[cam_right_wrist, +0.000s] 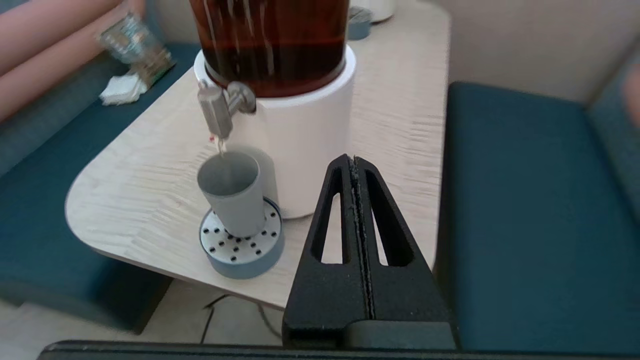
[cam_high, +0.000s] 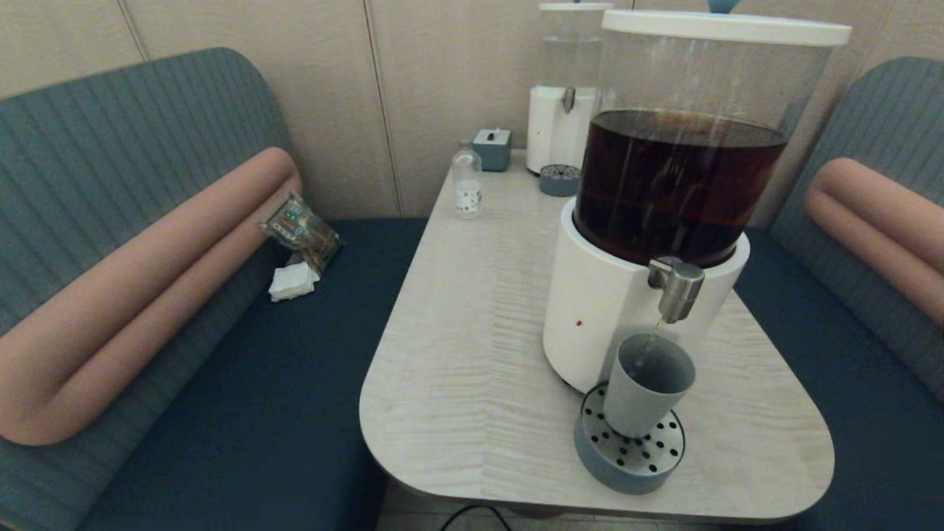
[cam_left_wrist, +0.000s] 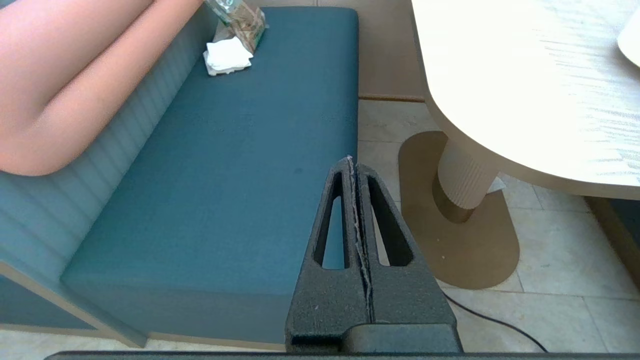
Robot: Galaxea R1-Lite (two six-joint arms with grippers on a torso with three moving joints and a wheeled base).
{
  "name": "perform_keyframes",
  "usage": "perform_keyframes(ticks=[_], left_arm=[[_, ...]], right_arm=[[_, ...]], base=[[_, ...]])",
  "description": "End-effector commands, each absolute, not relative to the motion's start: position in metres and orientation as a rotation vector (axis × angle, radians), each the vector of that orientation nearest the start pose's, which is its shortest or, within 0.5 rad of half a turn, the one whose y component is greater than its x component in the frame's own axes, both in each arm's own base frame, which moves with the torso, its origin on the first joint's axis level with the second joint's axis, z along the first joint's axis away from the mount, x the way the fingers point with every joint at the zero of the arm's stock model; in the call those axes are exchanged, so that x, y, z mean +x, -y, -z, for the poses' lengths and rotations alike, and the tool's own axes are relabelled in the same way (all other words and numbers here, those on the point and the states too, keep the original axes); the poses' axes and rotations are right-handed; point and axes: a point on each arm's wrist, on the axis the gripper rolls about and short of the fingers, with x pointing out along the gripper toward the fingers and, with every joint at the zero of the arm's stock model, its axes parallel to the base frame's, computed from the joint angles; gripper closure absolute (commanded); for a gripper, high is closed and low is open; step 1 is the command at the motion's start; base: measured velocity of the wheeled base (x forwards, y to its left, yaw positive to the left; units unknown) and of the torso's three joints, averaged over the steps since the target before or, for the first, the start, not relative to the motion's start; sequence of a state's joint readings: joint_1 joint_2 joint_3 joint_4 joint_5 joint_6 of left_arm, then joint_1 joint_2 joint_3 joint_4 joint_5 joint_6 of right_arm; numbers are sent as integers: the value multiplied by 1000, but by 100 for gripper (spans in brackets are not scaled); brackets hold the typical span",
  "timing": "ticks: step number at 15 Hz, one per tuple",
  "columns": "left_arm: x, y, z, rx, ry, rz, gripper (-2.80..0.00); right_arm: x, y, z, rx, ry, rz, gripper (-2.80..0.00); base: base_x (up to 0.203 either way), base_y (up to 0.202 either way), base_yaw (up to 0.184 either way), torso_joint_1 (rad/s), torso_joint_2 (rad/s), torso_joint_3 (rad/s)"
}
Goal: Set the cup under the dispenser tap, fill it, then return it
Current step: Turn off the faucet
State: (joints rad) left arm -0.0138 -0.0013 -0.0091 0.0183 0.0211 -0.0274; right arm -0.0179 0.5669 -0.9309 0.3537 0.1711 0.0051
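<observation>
Grey-blue cup [cam_high: 647, 385] sat on drip tray [cam_high: 629, 453] under trickling tap [cam_high: 676, 287]; wait for fill, both grippers, left [cam_left_wrist: 352, 162] and right [cam_right_wrist: 352, 161], off counter [cam_high: 472, 332], fingers clenched empty.

I can read no text anywhere here. The small clear bottle [cam_high: 467, 181] at the back of the worktop [cam_high: 472, 354] wears a white label, but its print is too small for me to make out. The crumpled packet [cam_high: 301, 230] on the bench seat [cam_high: 243, 413] shows printed patches, none legible. The dispenser [cam_high: 649, 221] carries no lettering that I can see.
</observation>
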Motion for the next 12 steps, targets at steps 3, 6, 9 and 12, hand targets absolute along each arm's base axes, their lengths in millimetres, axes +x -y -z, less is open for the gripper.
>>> perform_keyframes(ticks=[3,6,9,12], left_arm=[[-24,-1,-76,-27,-8,-8,0],[-24,-1,-76,-28,-8,-8,0],[-24,-1,-76,-29,-8,-8,0],[-24,-1,-76,-28,-8,-8,0]], right_arm=[[-51,-10,-266,-8,94,-100,0],[-65,-9,-251,-15,124,-127,0],[-79,-6,-232,-16,155,-148,0],[-96,-4,-207,-28,223,-161,0]], base=[[0,0,0,0,0,0],[0,0,0,0,0,0],[0,0,0,0,0,0],[0,0,0,0,0,0]])
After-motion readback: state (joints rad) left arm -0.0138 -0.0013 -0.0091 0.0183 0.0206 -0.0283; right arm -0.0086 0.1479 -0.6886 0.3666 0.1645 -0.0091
